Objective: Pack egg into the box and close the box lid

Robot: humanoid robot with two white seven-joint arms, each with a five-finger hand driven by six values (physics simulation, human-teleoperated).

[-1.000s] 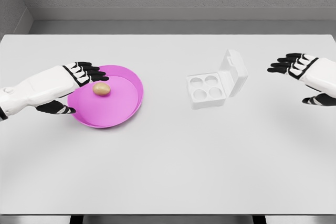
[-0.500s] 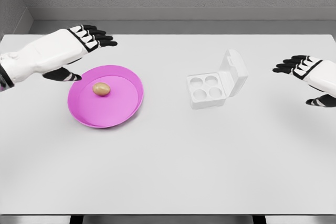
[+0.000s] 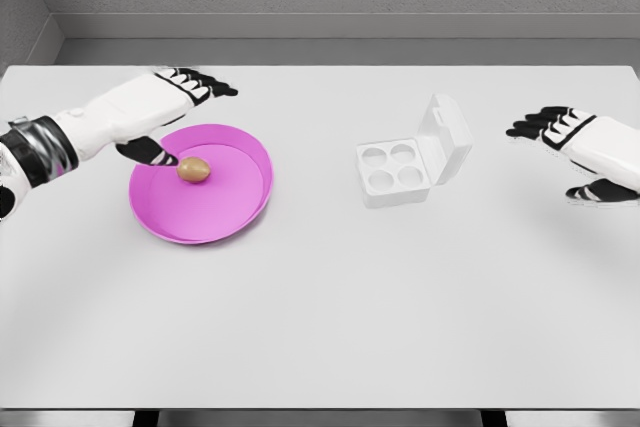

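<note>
A brown egg [image 3: 194, 170] lies in a shallow pink plate [image 3: 222, 215] on the left of the white table. My left hand [image 3: 180, 112] hovers over the plate's far-left rim, fingers spread and holding nothing; its thumb [image 3: 150, 153] points toward the egg from the left, close to it. A white egg box [image 3: 393, 172] with four empty cups sits right of centre, its lid [image 3: 448, 137] standing open on the right side. My right hand [image 3: 570, 142] is open, held off to the right of the box.
The white table [image 3: 320, 317] stretches wide in front of the plate and box. A grey wall runs along its far edge.
My left hand rose from the plate's left side to beyond its far rim, then came down nearer the egg with the thumb beside it. The right hand shifted only slightly.
</note>
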